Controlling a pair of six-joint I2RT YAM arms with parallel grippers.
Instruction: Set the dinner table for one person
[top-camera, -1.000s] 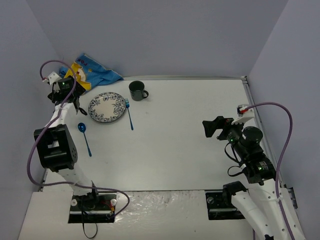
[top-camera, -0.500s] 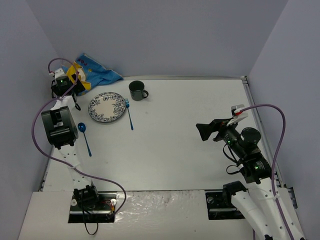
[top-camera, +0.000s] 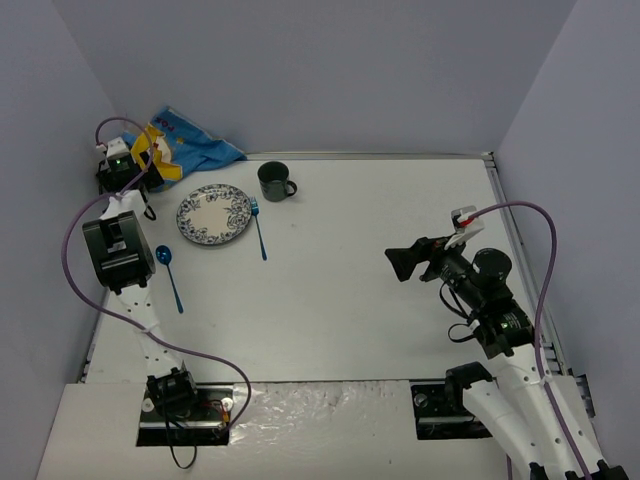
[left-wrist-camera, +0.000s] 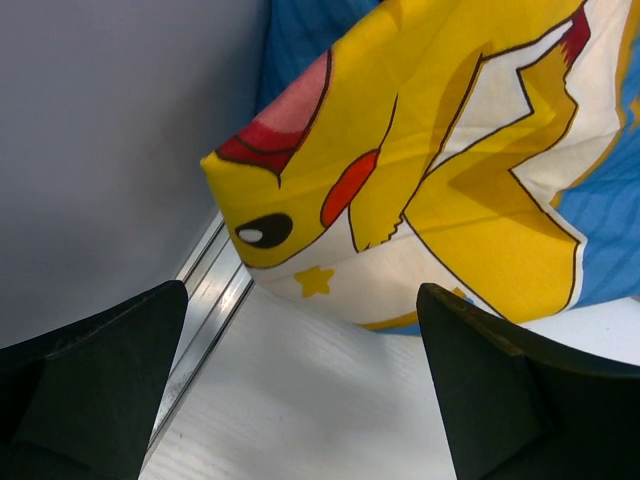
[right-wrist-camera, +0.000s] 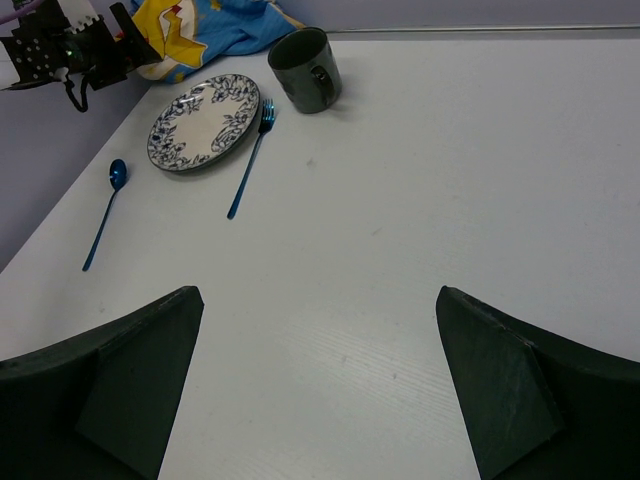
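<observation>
Both spread wide and holding nothing: my left gripper (left-wrist-camera: 302, 292) hangs over the far left corner of the dinner table (top-camera: 370, 260), just beside the cartoon cloth (left-wrist-camera: 430, 150); my right gripper (right-wrist-camera: 318, 292) hovers above its right half. The tabletop is white, flat and metal-edged.

plate (top-camera: 214, 215) 1 | mug (top-camera: 275, 181) 1 | fork (top-camera: 259, 229) 1 | spoon (top-camera: 168, 275) 1 | cloth mat (top-camera: 185, 145) seemingly 1

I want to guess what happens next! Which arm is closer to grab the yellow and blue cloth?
Left. The left gripper is open right by the cloth; the right gripper hangs far off across the table.
</observation>
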